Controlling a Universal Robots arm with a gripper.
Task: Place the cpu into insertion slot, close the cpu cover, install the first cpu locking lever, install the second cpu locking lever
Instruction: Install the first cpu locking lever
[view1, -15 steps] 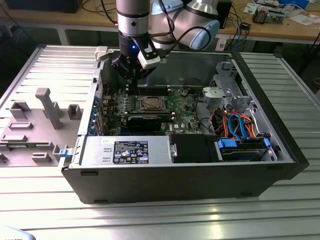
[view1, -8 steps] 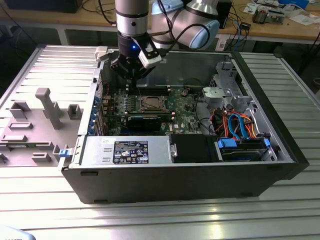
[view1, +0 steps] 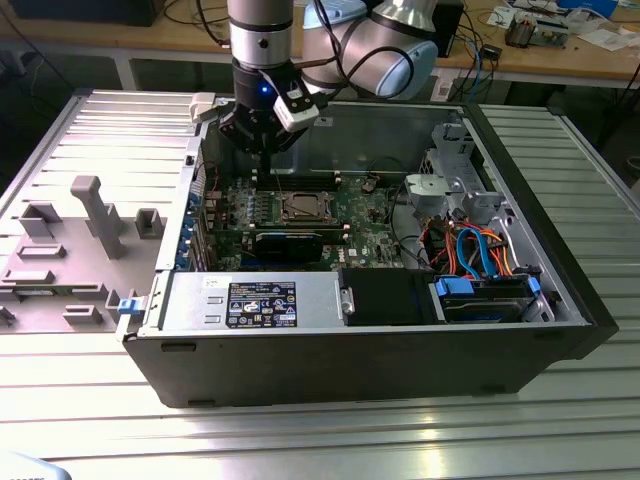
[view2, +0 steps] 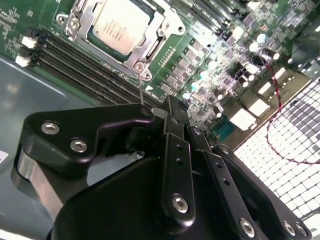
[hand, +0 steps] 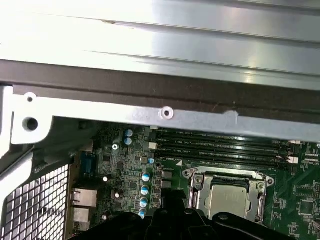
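The cpu (view2: 119, 22) sits flat in the slot (view2: 150, 47), silvery top up, and the cover (view2: 87, 17) looks folded down around it, its window framing the chip. In the first wrist view the same chip (hand: 227, 199) shows inside its metal frame, memory slots (hand: 220, 145) alongside. A thin lever (view2: 141, 95) sticks up from the socket's corner toward the gripper (view2: 172, 112), whose jaws look pressed together just by the wire's tip; whether they actually pinch it, I cannot tell. In the exterior view the gripper (view1: 264, 150) hangs over the board (view1: 365, 215), the socket lying toward 4 o'clock from the jaws, close by.
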